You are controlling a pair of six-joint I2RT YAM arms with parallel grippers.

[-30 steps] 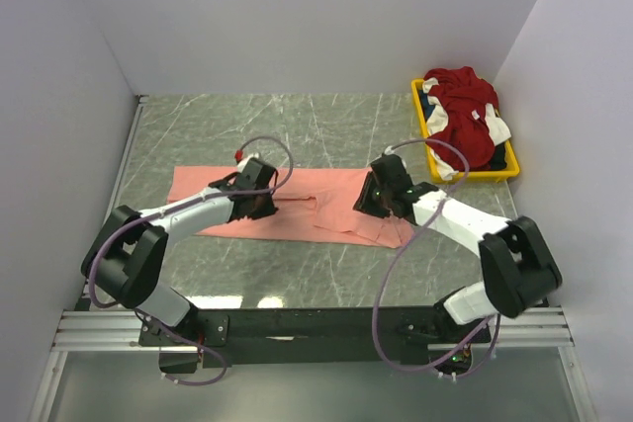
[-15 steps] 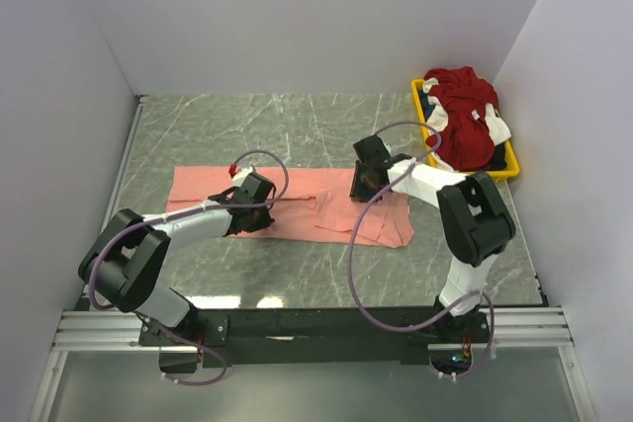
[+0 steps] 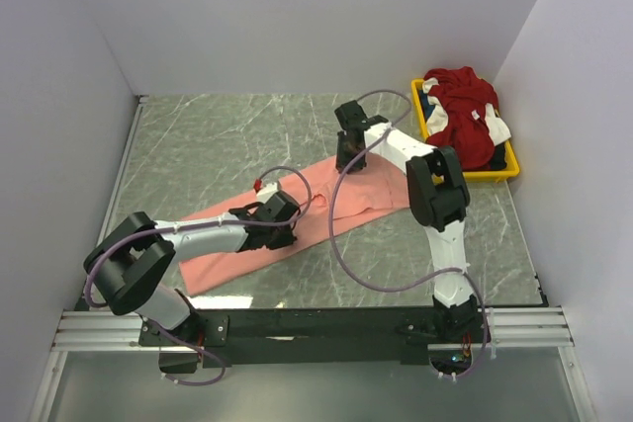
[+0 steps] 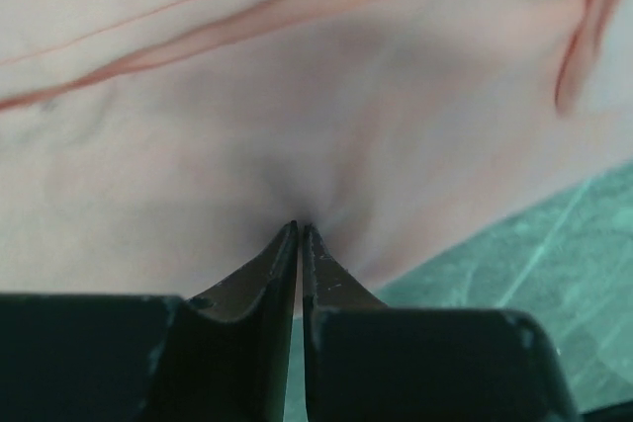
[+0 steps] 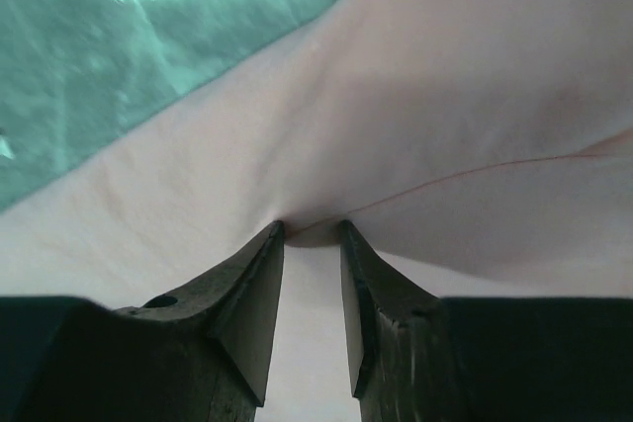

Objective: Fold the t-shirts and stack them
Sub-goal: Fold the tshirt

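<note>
The salmon-pink t-shirt (image 3: 316, 207) lies in a long diagonal band on the table, from near left to far right. My left gripper (image 3: 283, 221) is shut on its near edge; in the left wrist view the fingertips (image 4: 299, 227) meet on a puckered pinch of pink cloth (image 4: 297, 126). My right gripper (image 3: 347, 157) is at the shirt's far right end; in the right wrist view its narrowly parted tips (image 5: 312, 229) squeeze a fold of pink cloth (image 5: 415, 116). The dark red t-shirt with white parts (image 3: 463, 116) is heaped in the tray over some dark cloth (image 3: 506, 156).
The yellow plastic tray (image 3: 419, 114) stands at the far right against the right wall. White walls close in the marble table (image 3: 218, 135) on the left, back and right. The arm bases and a metal rail (image 3: 297, 328) run along the near edge.
The pink shirt has swung from lying straight across to a diagonal. My right gripper moved away and left with its end. My left gripper moved right and nearer with the near edge.
</note>
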